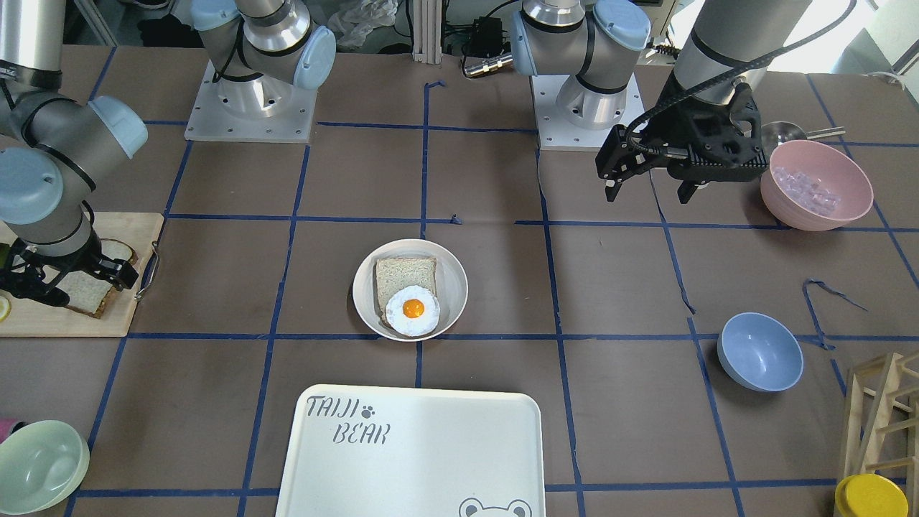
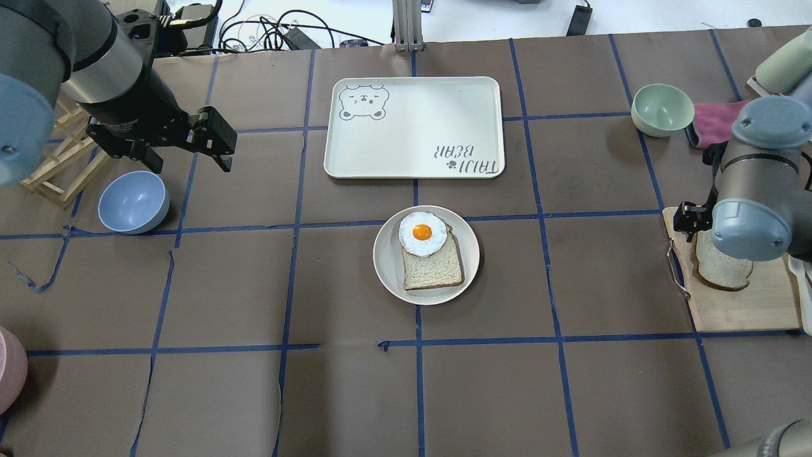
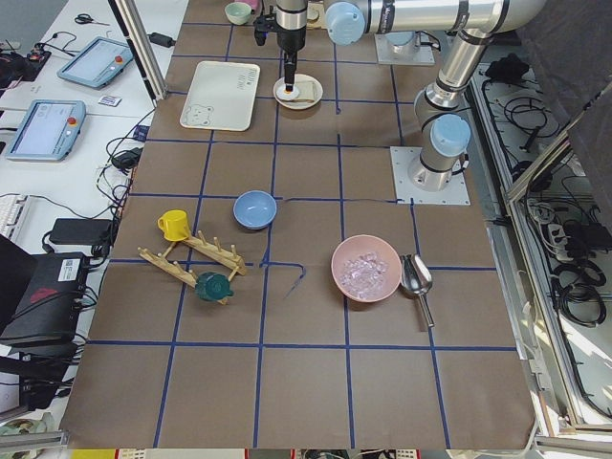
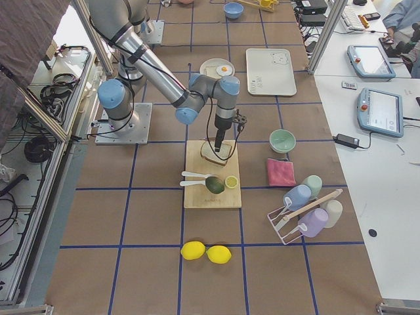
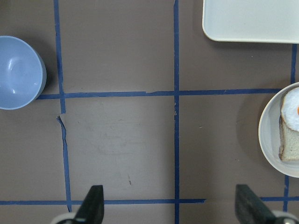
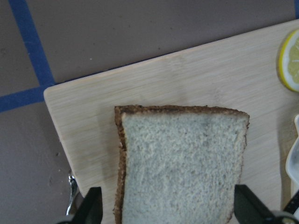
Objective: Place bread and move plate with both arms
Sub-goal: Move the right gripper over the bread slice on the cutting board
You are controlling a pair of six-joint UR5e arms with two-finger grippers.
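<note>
The bread (image 2: 720,273), with a dark brown crust, lies on a wooden cutting board (image 2: 742,311) at the table's right. In the right wrist view the bread (image 6: 182,163) sits between my spread fingertips. My right gripper (image 6: 168,210) is open, straddling the slice just above it, and shows over the board in the front view (image 1: 72,287). The plate (image 2: 380,254) stands mid-table and holds a squarer pale slice (image 2: 434,266) with a fried egg (image 2: 423,233) on it. My left gripper (image 2: 189,158) is open and empty, hovering far left of the plate (image 5: 268,135), near a blue bowl.
The white TAIJI BEAR tray (image 2: 412,127) lies beyond the plate. A blue bowl (image 2: 133,202) and a wooden rack (image 2: 57,165) are at the left, a pale green bowl (image 2: 663,109) at the far right. A pink bowl of ice (image 1: 816,185) is near my left arm. A lemon slice (image 6: 289,60) lies on the board.
</note>
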